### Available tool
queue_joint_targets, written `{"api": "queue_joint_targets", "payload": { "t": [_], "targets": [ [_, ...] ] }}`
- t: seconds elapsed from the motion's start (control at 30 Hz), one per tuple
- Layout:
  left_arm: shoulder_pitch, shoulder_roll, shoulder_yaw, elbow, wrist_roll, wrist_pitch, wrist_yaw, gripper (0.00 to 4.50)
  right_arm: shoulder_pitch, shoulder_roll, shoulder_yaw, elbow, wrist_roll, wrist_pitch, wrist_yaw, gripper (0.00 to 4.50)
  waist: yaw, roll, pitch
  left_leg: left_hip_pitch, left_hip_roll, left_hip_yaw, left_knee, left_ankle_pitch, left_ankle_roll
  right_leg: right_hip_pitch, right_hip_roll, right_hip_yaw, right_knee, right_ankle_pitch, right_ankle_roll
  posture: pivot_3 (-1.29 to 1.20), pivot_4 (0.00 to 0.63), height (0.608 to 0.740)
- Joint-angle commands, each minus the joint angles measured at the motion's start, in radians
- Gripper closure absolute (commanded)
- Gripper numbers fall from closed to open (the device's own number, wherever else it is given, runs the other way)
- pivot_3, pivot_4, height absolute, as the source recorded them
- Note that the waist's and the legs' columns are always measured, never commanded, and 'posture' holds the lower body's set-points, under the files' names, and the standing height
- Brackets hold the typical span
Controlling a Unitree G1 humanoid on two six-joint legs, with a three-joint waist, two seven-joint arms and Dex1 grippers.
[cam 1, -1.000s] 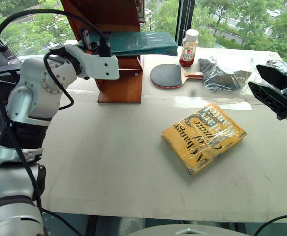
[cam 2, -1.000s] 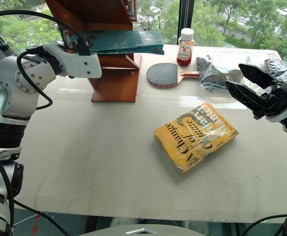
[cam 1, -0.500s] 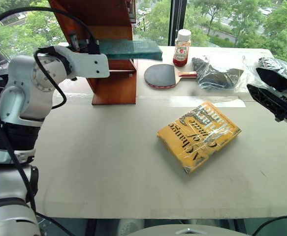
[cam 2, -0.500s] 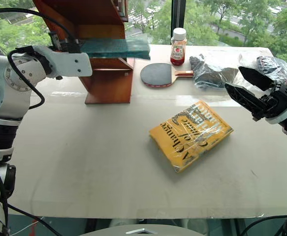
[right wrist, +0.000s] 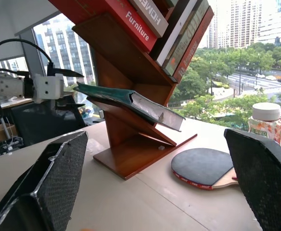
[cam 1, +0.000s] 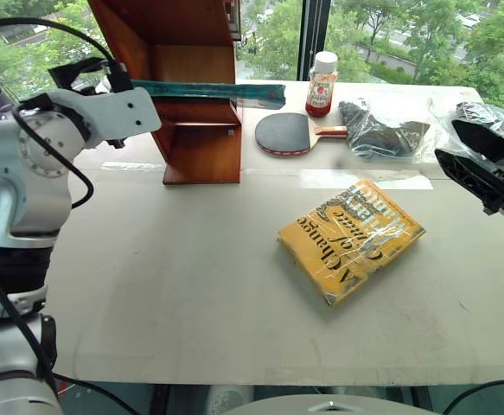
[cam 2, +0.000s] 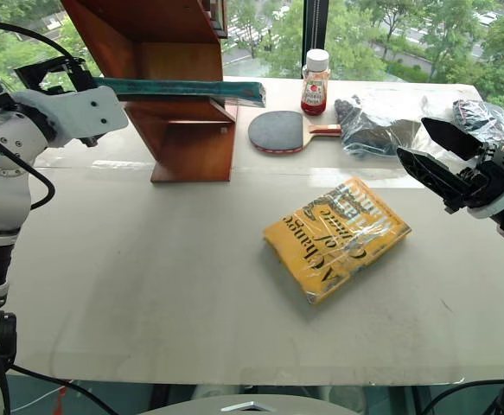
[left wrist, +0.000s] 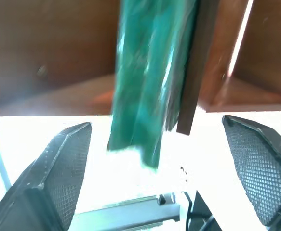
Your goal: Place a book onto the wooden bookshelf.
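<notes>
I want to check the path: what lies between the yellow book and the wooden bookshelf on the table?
Nothing: in the left eye view, bare pale tabletop separates the yellow plastic-wrapped book from the reddish-brown wooden bookshelf.

Silver-white arms, black cables, black mesh-textured jaws

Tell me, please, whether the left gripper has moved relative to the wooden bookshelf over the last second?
Yes. The left gripper has drawn back leftward, away from the wooden bookshelf, and opened, leaving the book lying on the shelf board.

White table [cam 1: 191, 294] carries bookshelf [cam 1: 195, 130], yellow book [cam 1: 351, 239], paddle [cam 1: 290, 132], bottle [cam 1: 323, 83].
</notes>
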Motion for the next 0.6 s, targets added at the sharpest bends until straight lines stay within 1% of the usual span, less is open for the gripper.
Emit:
{"api": "queue_joint_targets", "payload": {
  "t": [0.03,0.07,0.1,0.17,0.23,0.3,0.33,0.4,0.43,0.5,0.6],
  "targets": [
    [0.062,-0.100,0.132,-0.149,-0.188,0.041,0.001,0.03,0.059,-0.004,-0.053,-0.026,-0.024,-0.036,0.023,0.00,0.007,0.000,0.000,0.000,0.000,0.000,0.000,0.000,0.000,0.000,0.000,0.000,0.000,0.000,0.000,0.00,0.150,0.740],
    [0.104,-0.145,0.140,-0.192,-0.272,0.035,-0.033,0.03,0.098,-0.007,-0.054,-0.035,-0.052,-0.054,0.040,0.00,0.012,0.000,0.000,0.000,0.000,0.000,0.000,0.000,0.000,0.000,-0.001,-0.001,0.000,0.000,0.000,0.00,0.150,0.740],
    [0.150,-0.197,0.153,-0.239,-0.349,0.066,-0.062,0.03,0.139,-0.007,-0.056,-0.043,-0.075,-0.069,0.055,0.00,0.019,0.000,-0.001,0.000,0.000,0.000,0.000,0.000,0.000,0.000,-0.001,-0.001,0.000,0.000,0.000,0.00,0.150,0.740],
    [0.275,-0.292,0.154,-0.320,-0.466,0.016,-0.068,0.03,0.256,-0.006,-0.056,-0.040,-0.155,-0.128,0.113,0.00,0.028,0.002,-0.002,0.000,-0.001,0.000,0.001,0.000,0.000,0.001,-0.002,0.000,-0.001,0.000,0.000,0.00,0.150,0.740],
    [0.407,-0.363,0.143,-0.374,-0.526,0.014,-0.062,0.03,0.358,0.001,-0.046,-0.019,-0.232,-0.194,0.165,0.00,0.026,0.001,-0.002,0.000,-0.001,0.000,0.001,0.000,0.000,0.002,-0.003,-0.001,-0.001,0.000,0.000,0.00,0.150,0.740],
    [0.531,-0.444,0.143,-0.412,-0.631,0.059,-0.069,0.03,0.432,0.026,-0.020,0.036,-0.332,-0.299,0.191,0.00,0.021,0.000,-0.001,-0.001,-0.001,0.000,0.002,-0.001,0.000,0.001,-0.003,0.000,0.000,0.000,0.000,0.00,0.150,0.740],
    [0.599,-0.465,0.125,-0.410,-0.640,0.047,-0.065,0.03,0.474,0.040,0.003,0.081,-0.402,-0.375,0.209,0.00,0.019,0.000,-0.002,-0.001,-0.001,0.001,0.002,0.000,0.000,0.001,-0.002,0.000,0.000,0.000,0.000,0.00,0.150,0.740],
    [0.674,-0.513,0.118,-0.407,-0.686,0.095,-0.043,0.03,0.532,0.066,0.035,0.154,-0.501,-0.497,0.233,0.00,0.018,-0.001,-0.003,0.007,0.000,0.003,0.001,-0.001,0.001,0.005,-0.002,0.001,-0.001,0.000,0.000,0.00,0.150,0.740],
    [0.705,-0.516,0.094,-0.396,-0.661,0.112,-0.019,0.03,0.548,0.084,0.048,0.199,-0.540,-0.553,0.233,0.00,0.018,0.000,-0.003,0.007,0.000,0.003,0.001,-0.001,0.001,0.005,-0.002,0.000,-0.001,-0.003,-0.004,0.00,0.150,0.740],
    [0.761,-0.547,0.062,-0.380,-0.661,0.111,0.008,0.03,0.564,0.116,0.065,0.277,-0.577,-0.641,0.245,0.00,0.018,0.001,-0.004,0.008,0.001,0.002,0.002,-0.001,0.001,0.005,-0.001,0.001,0.000,-0.004,-0.002,0.00,0.150,0.740],
    [0.812,-0.572,0.025,-0.354,-0.659,0.078,0.034,0.03,0.573,0.139,0.073,0.317,-0.568,-0.663,0.254,0.00,0.017,0.006,-0.007,0.009,0.000,0.005,0.004,-0.001,0.001,0.005,-0.001,0.003,0.001,-0.005,-0.001,0.00,0.150,0.740]
  ]
}}
